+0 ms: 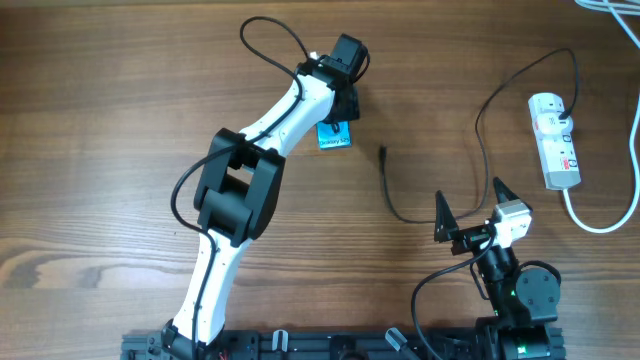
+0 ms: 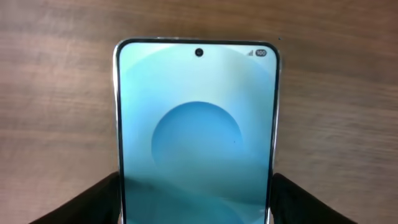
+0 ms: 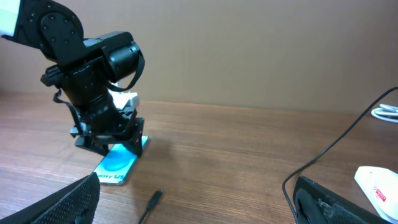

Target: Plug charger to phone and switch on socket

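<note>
The phone [image 1: 335, 138] lies on the wooden table with its cyan screen up, and it fills the middle of the left wrist view [image 2: 196, 137]. My left gripper [image 1: 338, 112] is down over its far end, with a finger pressed against each long edge [image 2: 196, 214]. The right wrist view shows the phone [image 3: 118, 163] under that gripper [image 3: 112, 142]. The charger's black plug tip [image 1: 383, 153] lies loose to the right of the phone [image 3: 152, 200]. Its cable loops to the socket [image 1: 555, 140]. My right gripper [image 1: 470, 208] is open and empty, near the cable loop [image 3: 199, 208].
A white adapter [image 1: 548, 108] sits in the power strip at the far right. The strip's thick white cord [image 1: 590, 220] curves off the right edge. The strip's end shows in the right wrist view [image 3: 379, 183]. The left arm's body [image 1: 240, 185] spans the table's middle left.
</note>
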